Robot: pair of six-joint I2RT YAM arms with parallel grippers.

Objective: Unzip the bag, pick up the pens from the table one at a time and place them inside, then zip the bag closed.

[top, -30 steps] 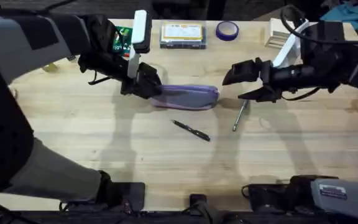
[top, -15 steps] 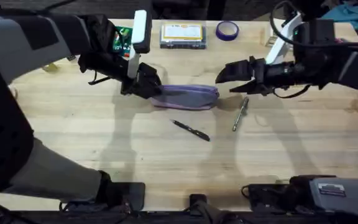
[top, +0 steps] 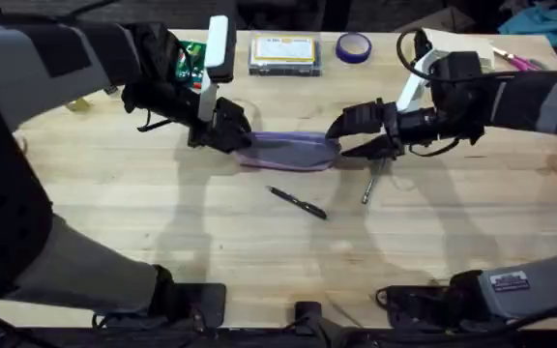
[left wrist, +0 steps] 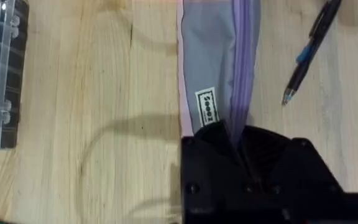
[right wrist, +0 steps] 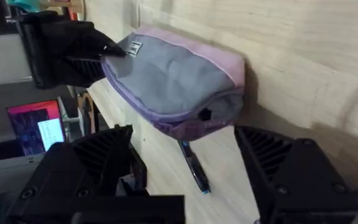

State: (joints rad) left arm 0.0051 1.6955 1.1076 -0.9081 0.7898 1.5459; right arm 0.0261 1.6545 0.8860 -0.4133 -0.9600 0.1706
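1. Bag (top: 290, 151) is held up off the desk (top: 259, 242), lilac with grey sides, zipper line running along its top; in the left wrist view (left wrist: 219, 68) the zip seam looks closed.
2. Left tool (top: 222, 130) clenched on the bag's left end; its black fingers pinch the fabric beside the small label (left wrist: 207, 107).
3. Right tool (top: 348, 135) released, fingers spread, sitting just off the bag's right end; in the right wrist view the two fingers (right wrist: 291, 174) flank that end without touching it.
4. Dark pen (top: 298, 203) lies on the desk just in front of the bag, angled, apart from both tools.
5. Silver pen (top: 371, 184) lies on the desk below the right tool, near the bag's right end, its upper tip under the tool.
6. Clear box with yellow label (top: 283, 54) and a purple tape roll (top: 353, 45) sit at the far edge, well apart from the bag.
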